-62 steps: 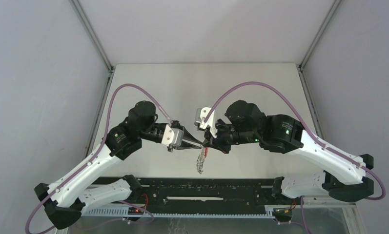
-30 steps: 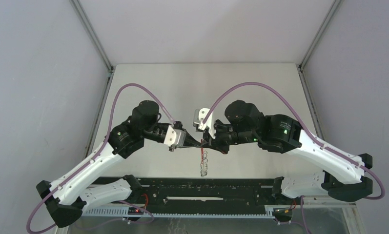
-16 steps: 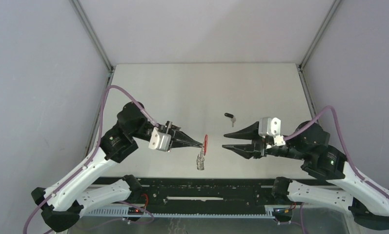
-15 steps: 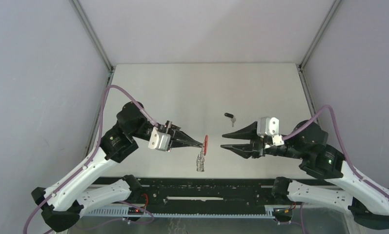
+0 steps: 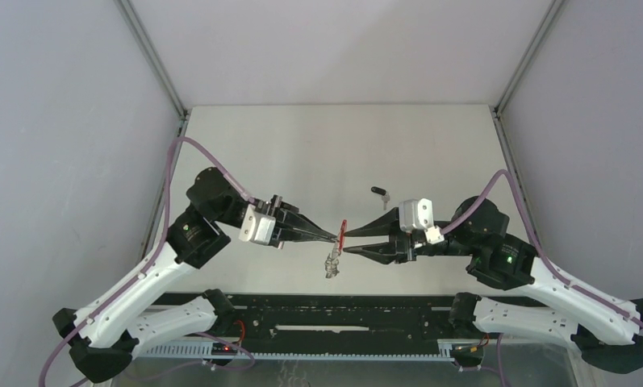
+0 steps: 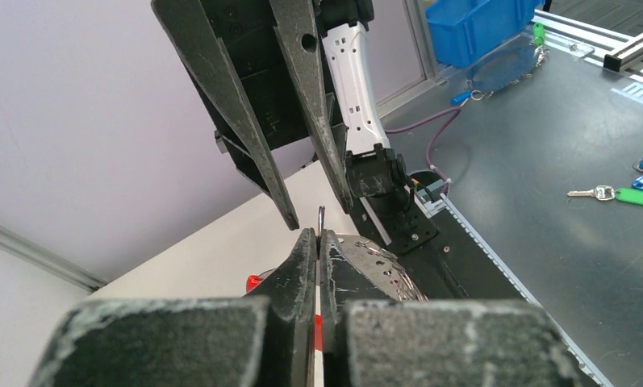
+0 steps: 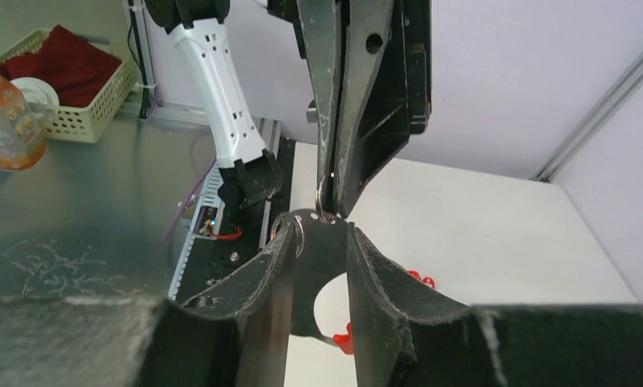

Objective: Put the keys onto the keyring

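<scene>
Pinched in the closed left gripper (image 5: 334,236), the red-and-silver-grey keyring loop (image 5: 341,232) is held clear of the white table (image 5: 302,145), its small metal loops dangling free. It is seemingly presented to the right gripper (image 5: 346,242), whose jaws are spread either side of it. The small black-headed metal key (image 5: 380,193) is seen lying apart on the table, not yet threaded.

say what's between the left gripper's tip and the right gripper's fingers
The keyring, pinched in the shut left gripper, hangs at the tips of the open right gripper; the top view shows it.
</scene>
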